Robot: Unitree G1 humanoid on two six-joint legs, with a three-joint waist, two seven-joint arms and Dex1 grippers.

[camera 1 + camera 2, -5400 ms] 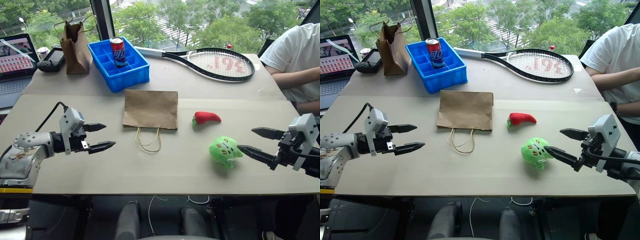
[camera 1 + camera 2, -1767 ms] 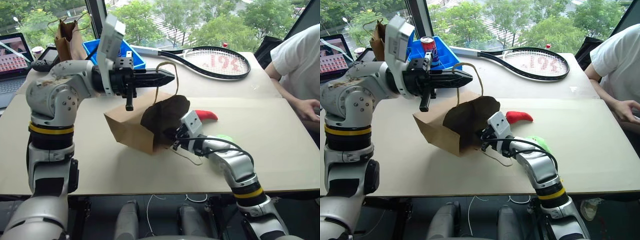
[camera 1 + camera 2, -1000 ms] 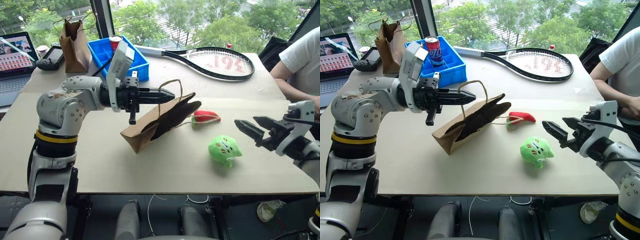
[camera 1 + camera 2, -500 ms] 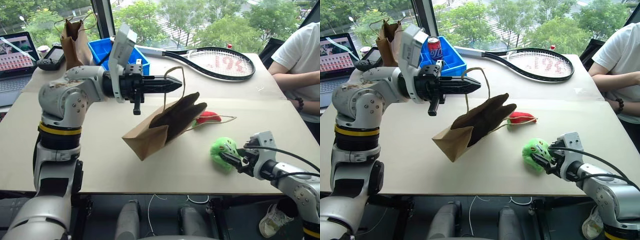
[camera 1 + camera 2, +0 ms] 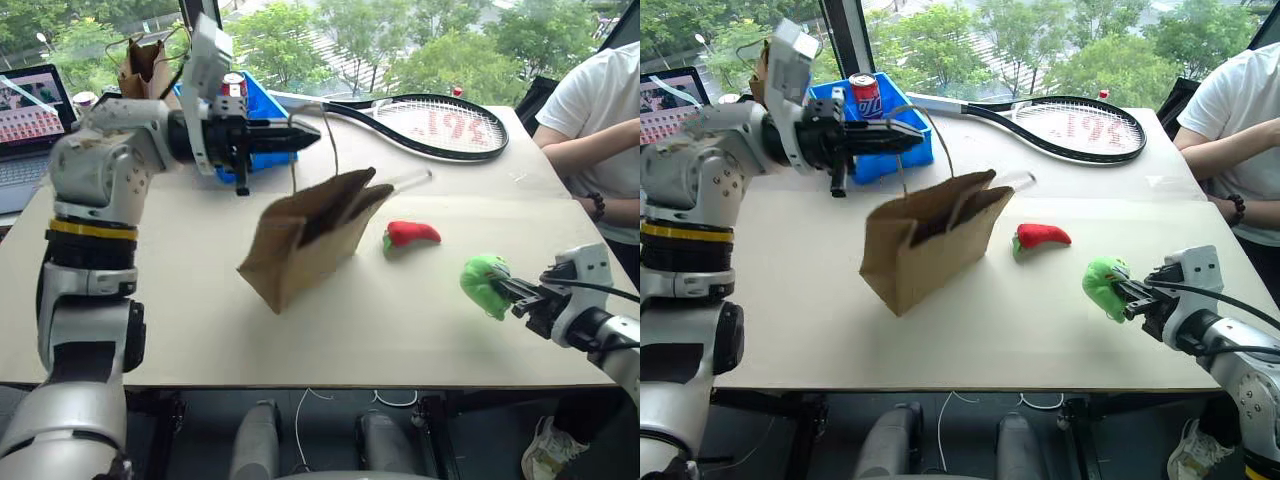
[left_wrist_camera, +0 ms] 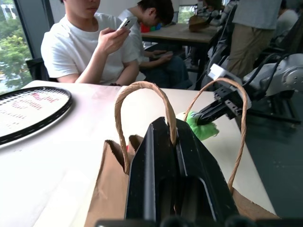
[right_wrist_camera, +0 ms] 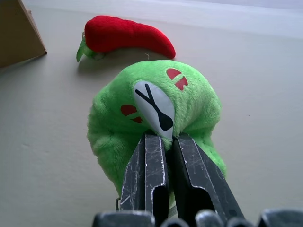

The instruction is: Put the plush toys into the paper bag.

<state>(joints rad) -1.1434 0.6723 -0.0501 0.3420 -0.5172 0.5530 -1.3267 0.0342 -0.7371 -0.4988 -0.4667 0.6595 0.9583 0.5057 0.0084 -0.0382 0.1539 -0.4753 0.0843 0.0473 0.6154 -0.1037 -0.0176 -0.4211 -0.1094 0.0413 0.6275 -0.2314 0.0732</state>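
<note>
While left pincer [image 5: 305, 133] pinches bag handle [image 5: 329, 150] | right pincer [image 5: 502, 287] clamps green plush [image 5: 482, 283] | can [image 5: 863, 95] lettering unreadable

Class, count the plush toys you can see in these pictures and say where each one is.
2. The green toy is pinched in the right gripper; the red chili lies on the table, beside the bag.

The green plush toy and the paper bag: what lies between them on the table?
The red chili toy lies between green toy and bag, toward the far side, in the eye views.
</note>
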